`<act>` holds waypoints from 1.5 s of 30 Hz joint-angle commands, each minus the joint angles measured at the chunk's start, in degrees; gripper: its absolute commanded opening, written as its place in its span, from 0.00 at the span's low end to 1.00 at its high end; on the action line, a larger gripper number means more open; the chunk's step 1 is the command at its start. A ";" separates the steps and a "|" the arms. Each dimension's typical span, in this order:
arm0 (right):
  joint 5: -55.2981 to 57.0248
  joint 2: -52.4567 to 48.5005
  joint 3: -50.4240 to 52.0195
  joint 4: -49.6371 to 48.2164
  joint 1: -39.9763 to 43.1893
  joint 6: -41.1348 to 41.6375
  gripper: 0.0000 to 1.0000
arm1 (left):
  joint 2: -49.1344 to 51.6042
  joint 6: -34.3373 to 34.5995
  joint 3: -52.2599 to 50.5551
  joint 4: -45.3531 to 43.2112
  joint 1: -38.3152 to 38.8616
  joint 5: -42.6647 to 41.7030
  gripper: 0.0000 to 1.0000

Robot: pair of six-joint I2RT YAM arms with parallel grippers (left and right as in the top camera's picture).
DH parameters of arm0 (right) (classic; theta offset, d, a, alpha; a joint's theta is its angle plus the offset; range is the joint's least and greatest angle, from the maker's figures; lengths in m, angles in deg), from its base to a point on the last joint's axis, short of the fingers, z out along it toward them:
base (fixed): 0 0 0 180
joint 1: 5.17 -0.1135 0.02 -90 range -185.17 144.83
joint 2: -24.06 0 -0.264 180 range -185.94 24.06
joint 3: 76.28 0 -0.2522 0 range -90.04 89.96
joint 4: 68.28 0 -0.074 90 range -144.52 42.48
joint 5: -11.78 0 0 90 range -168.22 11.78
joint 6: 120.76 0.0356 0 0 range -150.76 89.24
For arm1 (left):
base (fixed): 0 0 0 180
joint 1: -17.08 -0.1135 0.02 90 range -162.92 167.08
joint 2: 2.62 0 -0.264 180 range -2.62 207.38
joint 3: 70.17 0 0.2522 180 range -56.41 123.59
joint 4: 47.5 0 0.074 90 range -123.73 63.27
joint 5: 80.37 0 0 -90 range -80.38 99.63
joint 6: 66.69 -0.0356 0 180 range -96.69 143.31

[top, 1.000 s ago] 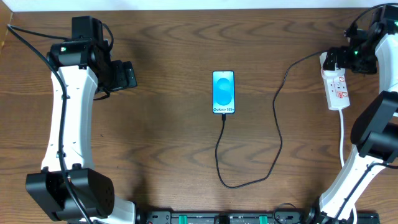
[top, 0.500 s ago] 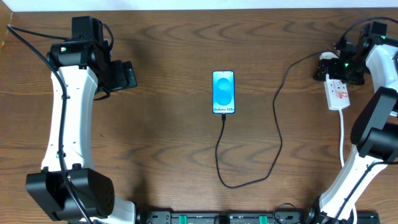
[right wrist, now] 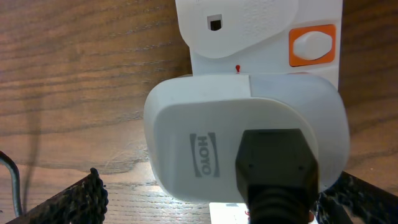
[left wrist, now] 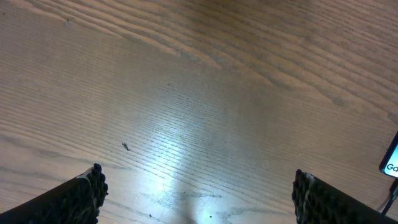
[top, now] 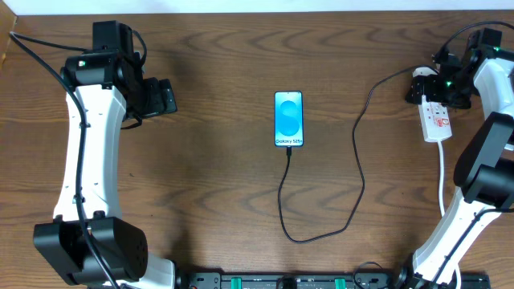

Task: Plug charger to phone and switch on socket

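above the socket [top: 438,120] — right arm [top: 486,156] hooked over, fingers [right wrist: 78,198] spread wide

The right arm's black two-finger gripper [top: 432,83] now sits slightly nearer and further left over the far end of the narrow white plastic power strip [top: 438,122], its white forearm [top: 491,79] swung far-right.

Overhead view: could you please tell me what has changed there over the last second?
The right arm re-angled its wrist above the adapter end of the power strip in the first half second, then held. The right hand stayed open, with nothing taken or let go. The left arm, phone and black cable are unchanged.
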 commanded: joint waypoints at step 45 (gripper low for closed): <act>-13.70 -0.07 6.64 -2.21 -0.04 -0.92 0.99 | -0.44 -0.13 0.17 0.22 0.00 0.11 0.97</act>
